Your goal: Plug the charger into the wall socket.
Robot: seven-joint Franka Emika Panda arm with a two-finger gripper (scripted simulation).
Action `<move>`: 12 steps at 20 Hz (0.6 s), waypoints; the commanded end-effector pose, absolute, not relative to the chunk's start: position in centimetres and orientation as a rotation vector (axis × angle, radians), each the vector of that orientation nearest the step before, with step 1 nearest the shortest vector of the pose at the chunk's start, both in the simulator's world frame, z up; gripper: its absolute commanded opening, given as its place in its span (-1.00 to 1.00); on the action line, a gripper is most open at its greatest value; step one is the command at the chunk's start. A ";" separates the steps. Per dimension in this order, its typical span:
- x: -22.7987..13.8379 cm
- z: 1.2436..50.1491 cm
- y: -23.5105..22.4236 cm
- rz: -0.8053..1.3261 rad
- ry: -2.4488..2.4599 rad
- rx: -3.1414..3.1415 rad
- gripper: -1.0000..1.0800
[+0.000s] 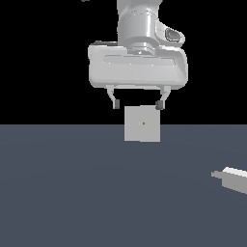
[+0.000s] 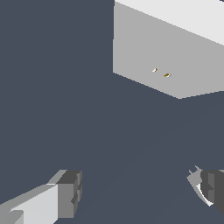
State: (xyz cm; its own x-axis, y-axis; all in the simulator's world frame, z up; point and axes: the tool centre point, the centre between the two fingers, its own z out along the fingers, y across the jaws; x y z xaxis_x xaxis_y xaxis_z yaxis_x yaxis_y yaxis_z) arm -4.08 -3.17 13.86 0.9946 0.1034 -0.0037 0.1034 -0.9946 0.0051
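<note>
The wall socket (image 1: 142, 124) is a flat upright light-grey square plate with a tiny yellowish dot at its centre, standing on the dark floor. It also shows in the wrist view (image 2: 166, 52). My gripper (image 1: 137, 104) hangs open and empty, its fingertips level with the plate's top edge in the exterior view. The wrist view shows the gripper (image 2: 140, 192) with its two fingers (image 2: 65, 194) wide apart and nothing between them. The charger (image 1: 232, 177), a small light-grey block with a narrower prong end, lies on the floor at the exterior view's right edge, well apart from the gripper. The wrist view does not show it.
A dark grey-blue floor (image 1: 72, 193) carries both things. Behind it the background is black.
</note>
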 end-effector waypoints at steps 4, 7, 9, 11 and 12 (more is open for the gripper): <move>-5.9 12.7 -5.3 0.007 0.308 3.124 0.92; -6.8 12.0 -6.5 0.014 0.386 3.117 0.92; -7.3 11.6 -7.3 0.019 0.437 3.111 0.92; -7.8 11.2 -8.1 0.023 0.487 3.105 0.92; -8.1 10.9 -8.5 0.025 0.512 3.101 0.92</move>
